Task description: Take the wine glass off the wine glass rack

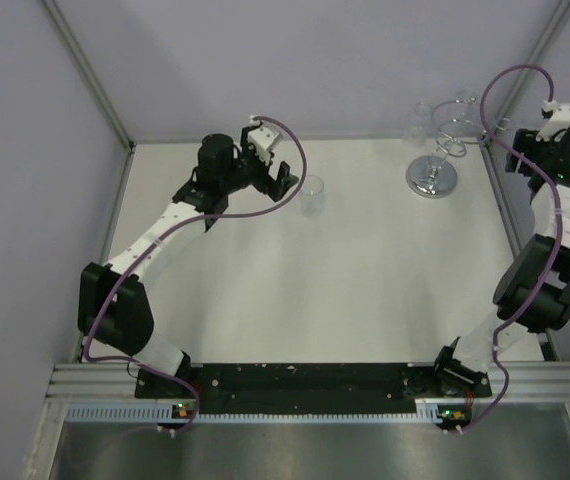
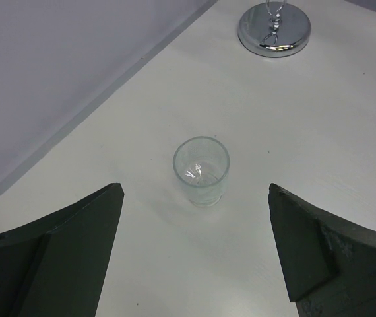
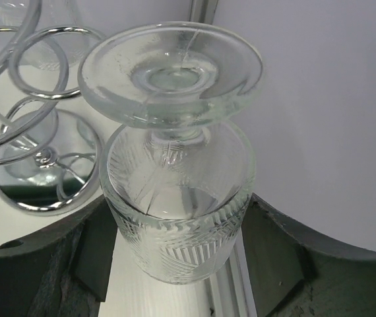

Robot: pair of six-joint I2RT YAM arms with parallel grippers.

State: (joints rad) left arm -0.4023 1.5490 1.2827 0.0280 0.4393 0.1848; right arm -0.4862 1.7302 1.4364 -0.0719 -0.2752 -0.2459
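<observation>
In the right wrist view my right gripper (image 3: 178, 247) is shut on a cut-glass wine glass (image 3: 175, 198). The glass hangs upside down with its round foot on top, just right of the looped wire arms of the wine glass rack (image 3: 36, 86). From above, the right gripper (image 1: 510, 140) is at the table's far right edge beside the rack (image 1: 433, 175). My left gripper (image 1: 280, 180) is open and empty. It points at a second small clear glass (image 2: 201, 170) that stands upright on the table a little beyond its fingertips.
Another clear glass (image 1: 420, 118) still hangs on the rack's left side. The rack's shiny round base (image 2: 274, 30) stands at the far right of the white table. Metal frame posts and grey walls close in the back and right edges.
</observation>
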